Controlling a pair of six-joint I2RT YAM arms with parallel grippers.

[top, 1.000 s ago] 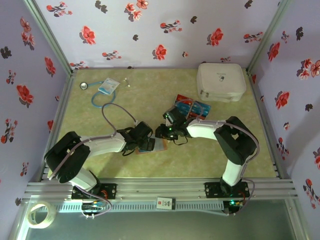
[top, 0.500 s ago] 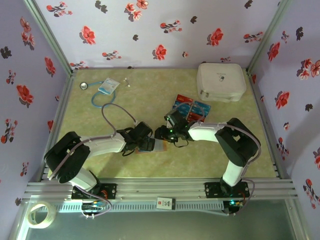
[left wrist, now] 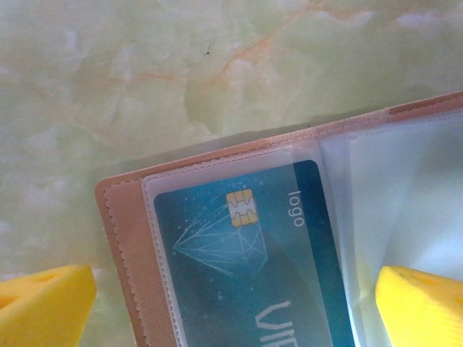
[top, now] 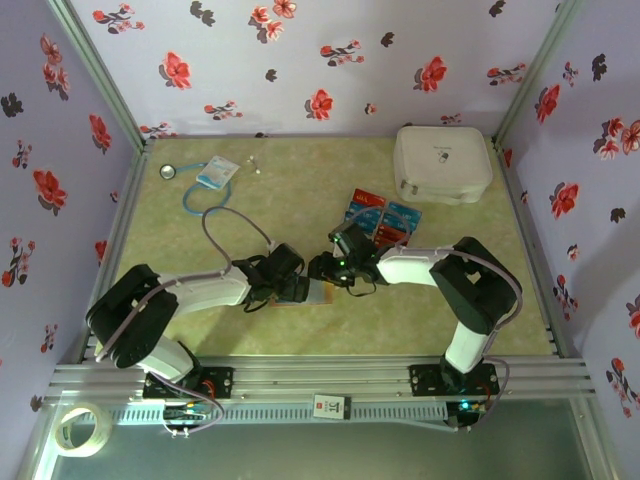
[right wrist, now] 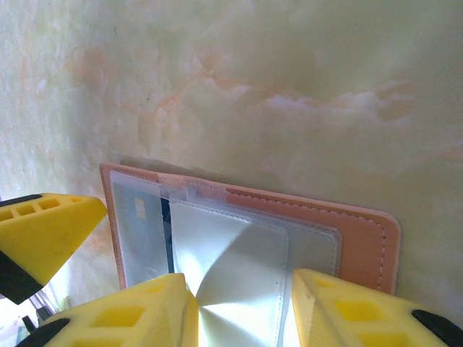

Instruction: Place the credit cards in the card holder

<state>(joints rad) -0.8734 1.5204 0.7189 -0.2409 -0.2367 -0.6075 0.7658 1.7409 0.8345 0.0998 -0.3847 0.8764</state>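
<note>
Card holder [left wrist: 121, 238] is judged light, floppy; best pinned at leather edge. Left gripper [left wrist: 235, 303] is spread wide; right gripper [right wrist: 242, 293] hold cannot be told.

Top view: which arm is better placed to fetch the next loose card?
Probably the right. The loose cards lie just beyond the right claw, on its side of the card holder; the left claw sits on the holder's other side, farther from them.
</note>
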